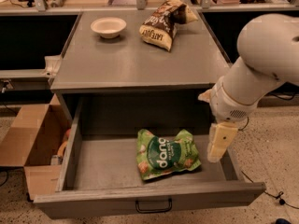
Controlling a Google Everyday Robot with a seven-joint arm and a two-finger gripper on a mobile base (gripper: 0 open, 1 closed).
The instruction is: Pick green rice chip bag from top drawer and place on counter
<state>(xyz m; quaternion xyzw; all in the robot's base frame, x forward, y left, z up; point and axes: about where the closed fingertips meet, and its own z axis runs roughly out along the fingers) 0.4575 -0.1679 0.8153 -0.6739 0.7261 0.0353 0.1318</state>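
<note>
Camera view: the cream end effector [221, 143], grip state impossible to tell, hangs beside the crinkly light-green rice chip bag [167, 154] in the open grey metal drawer [93, 202], seemingly poised to grasp.

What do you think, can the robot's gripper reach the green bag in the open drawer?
Probably yes. The top drawer is open, the green rice chip bag lies uncovered, and the gripper hangs just right of it with nothing between them.

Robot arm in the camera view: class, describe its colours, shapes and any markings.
The arm is smooth, white and bulbous, with a small perforated patch near the wrist. Its tool, over the right end of the top drawer, is a flat cream oblong. No cables or markings show.
</note>
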